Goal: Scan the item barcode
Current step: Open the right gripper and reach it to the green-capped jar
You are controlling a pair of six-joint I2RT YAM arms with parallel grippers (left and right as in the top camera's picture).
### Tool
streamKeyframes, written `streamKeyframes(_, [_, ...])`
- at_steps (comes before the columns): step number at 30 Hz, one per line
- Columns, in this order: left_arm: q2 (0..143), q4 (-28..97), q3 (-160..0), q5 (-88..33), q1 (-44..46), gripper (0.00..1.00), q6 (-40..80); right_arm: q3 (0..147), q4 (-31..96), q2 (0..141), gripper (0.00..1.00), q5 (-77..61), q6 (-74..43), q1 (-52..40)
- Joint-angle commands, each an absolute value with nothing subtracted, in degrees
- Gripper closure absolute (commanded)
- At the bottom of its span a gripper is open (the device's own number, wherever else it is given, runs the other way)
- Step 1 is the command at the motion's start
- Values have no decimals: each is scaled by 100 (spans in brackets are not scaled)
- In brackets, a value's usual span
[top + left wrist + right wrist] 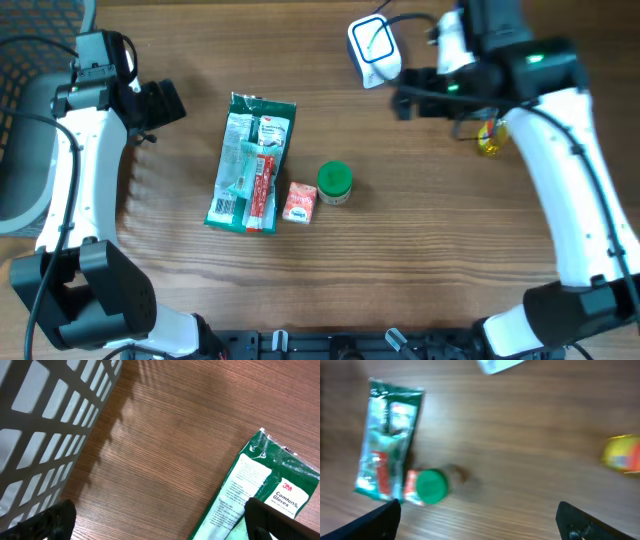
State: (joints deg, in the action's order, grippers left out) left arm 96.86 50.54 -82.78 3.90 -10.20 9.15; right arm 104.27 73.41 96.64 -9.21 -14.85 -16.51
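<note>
A white barcode scanner (375, 45) with a blue rim lies at the back of the table; its edge shows in the right wrist view as the scanner (497, 365). The items lie mid-table: a green glove pack (250, 160), a small red box (300, 202) and a green-lidded jar (334, 182). My right gripper (405, 100) hovers open and empty beside the scanner, high above the table. My left gripper (165, 103) stands open and empty left of the pack (260, 485), with bare wood between its fingers.
A yellow item (489, 138) lies under the right arm, also seen as the yellow item (621, 454) in the right wrist view. A grey mesh basket (25, 60) stands at the left table edge, close to the left gripper as the basket (45, 425).
</note>
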Motion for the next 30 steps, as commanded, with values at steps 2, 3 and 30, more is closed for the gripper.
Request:
streamKeyframes(2, [9675,5039,-8320,346,-1039,0,928,9966,6897,9762,0,-1041,-2593,-2453])
streamKeyframes(3, [9675,5039,-8320,346,-1039,0,928,9848,6770,9762,0,-1041,-2596,-2600])
streamKeyframes(30, [9675,5039,-8320,344,-1041,0,928,7985,5015,9826,2,-239,-3319,-3358])
